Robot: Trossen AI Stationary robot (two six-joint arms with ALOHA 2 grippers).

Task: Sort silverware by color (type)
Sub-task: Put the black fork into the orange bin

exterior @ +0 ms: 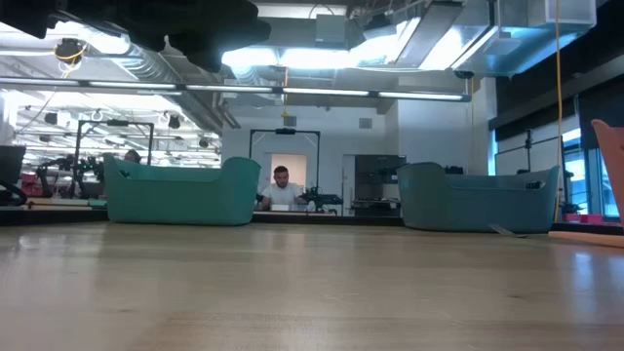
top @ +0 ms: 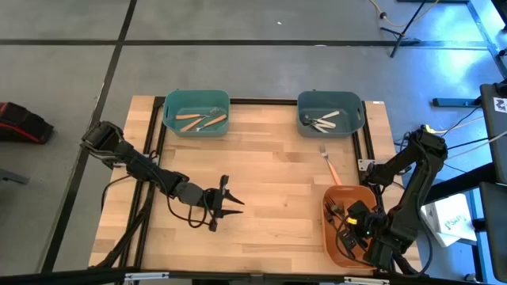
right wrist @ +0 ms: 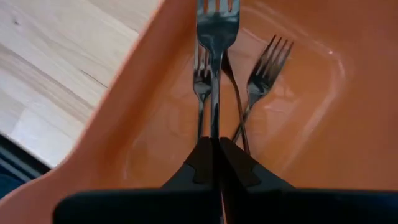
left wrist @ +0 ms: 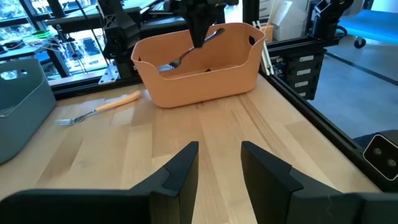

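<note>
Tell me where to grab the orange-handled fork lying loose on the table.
Grip the orange-handled fork at mid-handle, coming straight down with the fingers across it. It lies flat on bare wood, tines toward the far teal bin, clear of the orange bin.

I'm looking into a robotics lab: exposed ceiling ducts [exterior: 146,68] and strip lights [exterior: 322,95], equipment racks [exterior: 375,185], a person at a workstation [exterior: 283,190], tripod legs [top: 404,32] on grey concrete floor [top: 63,71]

Ahead of the left gripper's [left wrist: 219,163] parted jaws lies bare table [left wrist: 205,127]; farther on, the orange bin [left wrist: 199,65] blocks passage, an orange-handled fork [left wrist: 99,109] lying off to one side.
</note>
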